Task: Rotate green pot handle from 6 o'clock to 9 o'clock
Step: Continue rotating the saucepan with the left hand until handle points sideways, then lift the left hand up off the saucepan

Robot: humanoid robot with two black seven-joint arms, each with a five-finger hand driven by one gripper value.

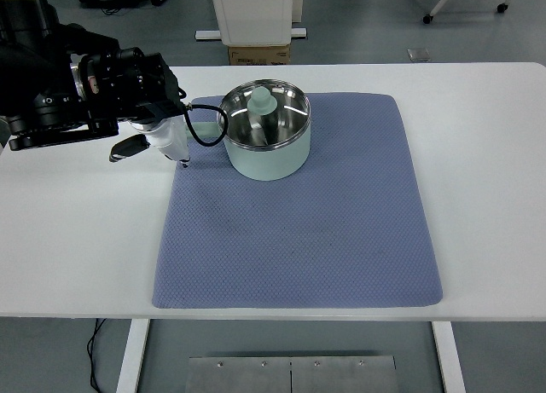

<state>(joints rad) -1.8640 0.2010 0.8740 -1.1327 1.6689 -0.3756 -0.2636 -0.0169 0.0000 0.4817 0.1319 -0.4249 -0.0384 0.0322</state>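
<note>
The pale green pot (266, 158) stands at the far left part of the blue-grey mat (299, 231). Its glass lid has a pale green knob on top. The pot's pale green handle (205, 127) points left, toward 9 o'clock. My left hand (158, 144) reaches in from the left edge and sits at the left end of the handle. Its white fingers (173, 143) point down beside the handle and its dark thumb (128, 147) stands apart. Nothing is held between them.
The mat lies on a white table (77, 239). Beyond the table's far edge stand a white cabinet (256, 9) and a cardboard box (258, 54).
</note>
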